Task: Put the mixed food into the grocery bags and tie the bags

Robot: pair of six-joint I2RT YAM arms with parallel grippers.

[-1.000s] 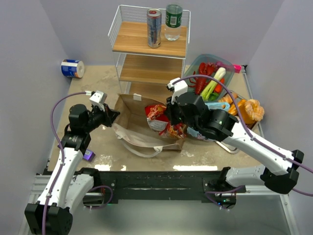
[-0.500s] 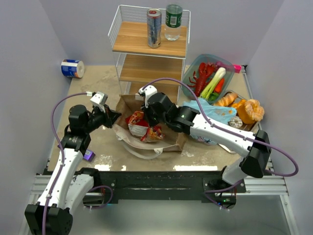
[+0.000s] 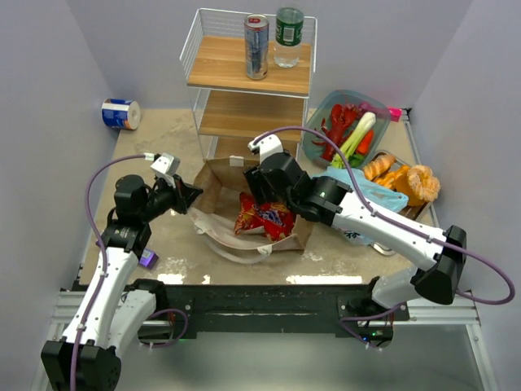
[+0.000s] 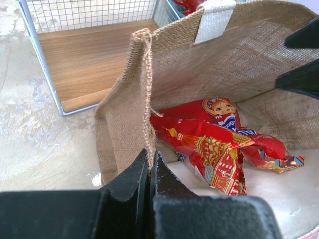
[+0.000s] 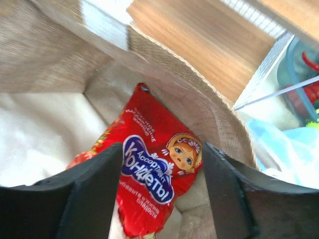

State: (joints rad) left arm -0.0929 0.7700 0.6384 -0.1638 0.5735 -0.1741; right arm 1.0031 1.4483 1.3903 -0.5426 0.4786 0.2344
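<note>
Brown woven fabric frames the moment: the brown bag [image 3: 213, 175] sits on the table between the 2 arms, mouth up. The red snack packet [image 3: 264, 220] lies on its floor. The left end effector [image 3: 186, 194] is pinched together on the bag's left rim, with the seam running down between its tips in the left wrist view, and this holds the mouth wide.

The right end effector [image 3: 259, 199] hangs in the mouth with its fingers spread apart. From its own camera the packet sits straight below and between the 2 fingers, and neither finger touches it. The packet's long axis runs away from the fingers toward the bag's far wall.

As I judge it, the packet is delivered, so the next reach turns on what lies outside. The red lobster [image 3: 338, 122] and green-white leek [image 3: 358, 134] lie in the teal dish [image 3: 321, 110]. The breads [image 3: 407, 181] lie beside the light-blue plastic bag [image 3: 366, 183]. All of these are to the right of and beyond this end effector, far nearer the right arm than the left. The leek's long axis slants away to the upper right.
</note>
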